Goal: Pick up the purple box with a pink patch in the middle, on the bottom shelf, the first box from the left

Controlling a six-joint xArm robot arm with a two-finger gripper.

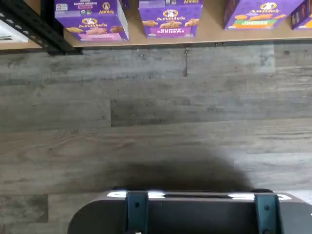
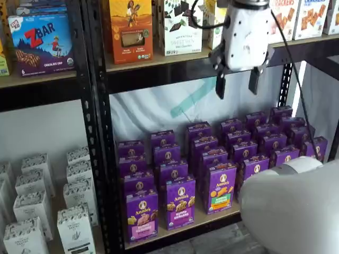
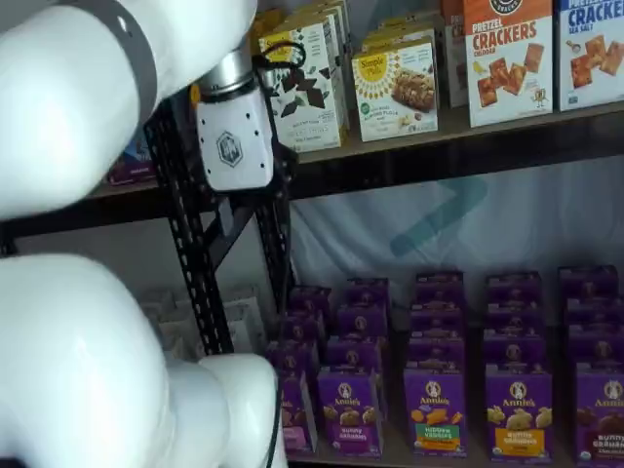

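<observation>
Gripper (image 2: 238,83) hung high w/ fingers apart, nothing held. I judged: drop to bottom shelf (image 2: 212,218), square on pink-band Annie's box (image 2: 141,215).

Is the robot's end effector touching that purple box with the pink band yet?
Apart. In a shelf view the end effector hangs open high by the upper board, with bare backdrop between its fingers and the purple box standing at the front of the bottom shelf.

"Annie's" on purple box (image 2: 142,214), "ZBAR" box (image 2: 42,43), "CRACKERS" box (image 3: 507,60)
</observation>
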